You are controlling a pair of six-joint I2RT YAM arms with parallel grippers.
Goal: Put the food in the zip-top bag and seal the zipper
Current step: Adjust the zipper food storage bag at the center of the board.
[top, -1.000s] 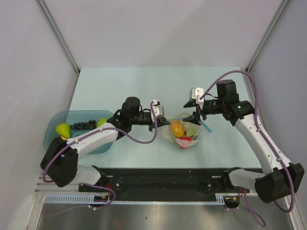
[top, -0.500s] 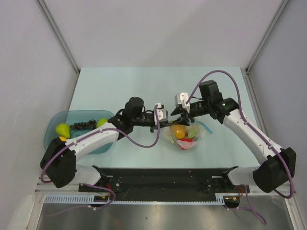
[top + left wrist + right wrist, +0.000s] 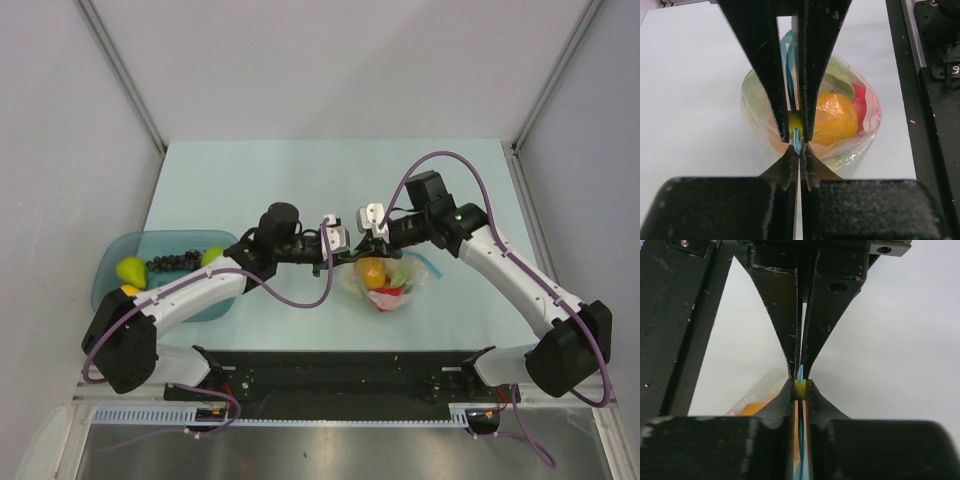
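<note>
Left wrist view: the zipper (image 3: 788,62) is clamped by the left gripper (image 3: 800,152) and right gripper (image 3: 800,387), both closed on it tip to tip, likely so the zip-top bag (image 3: 754,100) is pressed sealed over the food (image 3: 836,117).

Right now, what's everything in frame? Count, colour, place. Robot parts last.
table: 1, pale blue, under everything
bowl: 1, teal, near-left of the table
yellow-green fruits: 2 clearly seen, in the bowl, one at each end
dark grapes: 1 bunch, near-black, in the bowl between those fruits
zip-top bag: 1, clear, mid-table near the front edge
zipper: 1, light blue, along the bag's mouth
orange fruit: 1, orange, inside the bag
red piece: 1, red, inside the bag, near side
pale green pieces: count unclear, inside the bag
left gripper: 1, black and white, shut on the zipper
right gripper: 1, black and white, shut on the zipper, facing the left one
</note>
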